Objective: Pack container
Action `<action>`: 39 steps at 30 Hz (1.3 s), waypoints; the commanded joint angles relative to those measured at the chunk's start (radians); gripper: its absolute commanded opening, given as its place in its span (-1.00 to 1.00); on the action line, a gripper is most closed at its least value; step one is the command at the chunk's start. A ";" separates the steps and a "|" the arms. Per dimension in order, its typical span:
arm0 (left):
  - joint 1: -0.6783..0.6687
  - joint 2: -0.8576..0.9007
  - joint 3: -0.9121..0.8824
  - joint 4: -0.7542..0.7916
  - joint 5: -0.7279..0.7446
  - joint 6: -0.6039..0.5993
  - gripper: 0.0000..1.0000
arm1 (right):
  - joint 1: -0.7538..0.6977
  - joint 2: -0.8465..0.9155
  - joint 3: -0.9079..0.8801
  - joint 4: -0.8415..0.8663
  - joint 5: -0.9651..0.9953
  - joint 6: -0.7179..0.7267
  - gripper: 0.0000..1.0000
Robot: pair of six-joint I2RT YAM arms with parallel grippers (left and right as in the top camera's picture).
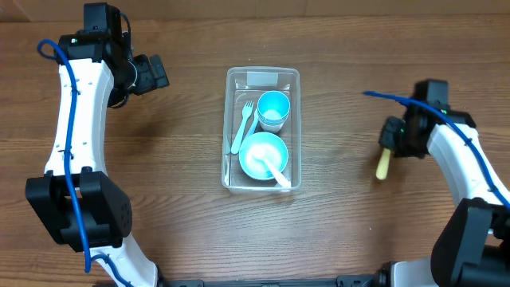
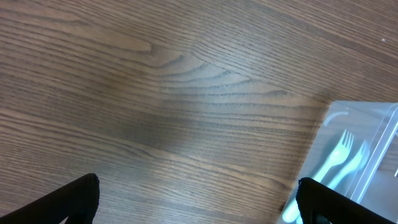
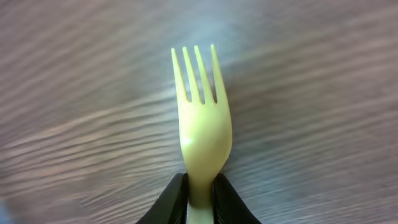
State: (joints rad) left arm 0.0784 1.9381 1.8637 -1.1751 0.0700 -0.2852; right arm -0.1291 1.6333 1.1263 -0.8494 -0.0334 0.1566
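Container (image 1: 263, 73) sits mid-desk (image 1: 159, 199) holding a teal fork (image 1: 242, 126), cup (image 1: 273, 109) and bowl (image 1: 262, 155). At its 3 o'clock, right fingers (image 3: 177, 199) pinch the yellow fork (image 3: 202, 124) by the handle. Carry it level and release beside the teal fork. Left fingers (image 2: 74, 199) are spread and empty at 10 o'clock.

The wooden table (image 1: 159, 199) carries the clear container (image 1: 263, 78) near its middle.

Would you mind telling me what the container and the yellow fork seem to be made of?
Container: apparently clear plastic with a glossy finish; you can see straight through its walls, and the rim catches pale reflections. Yellow fork: likely moulded plastic, smooth with a slight sheen; a soft highlight sits just below the tines.
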 commanded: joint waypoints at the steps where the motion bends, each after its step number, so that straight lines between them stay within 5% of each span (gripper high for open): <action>1: 0.000 0.010 0.023 0.002 0.000 0.016 1.00 | 0.100 0.003 0.118 -0.034 0.005 0.001 -0.70; 15: 0.000 0.010 0.023 0.002 0.000 0.016 1.00 | 0.469 0.003 0.523 -0.208 -0.038 0.093 -0.70; 26: 0.000 0.010 0.023 0.002 0.000 0.016 1.00 | 0.365 0.006 0.497 -0.305 0.045 0.129 -0.37; 32: 0.000 0.010 0.023 0.002 0.000 0.016 1.00 | 0.363 0.052 0.327 -0.177 -0.005 0.129 -0.56; 36: 0.000 0.010 0.023 0.002 0.000 0.016 1.00 | 0.364 0.114 0.256 -0.074 -0.105 0.129 -0.92; 39: 0.000 0.010 0.023 0.002 0.000 0.016 1.00 | 0.367 0.145 0.254 -0.053 -0.126 0.129 -0.92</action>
State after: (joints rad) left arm 0.0784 1.9377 1.8641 -1.1748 0.0700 -0.2852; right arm 0.2302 1.7599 1.3849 -0.9257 -0.0975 0.2874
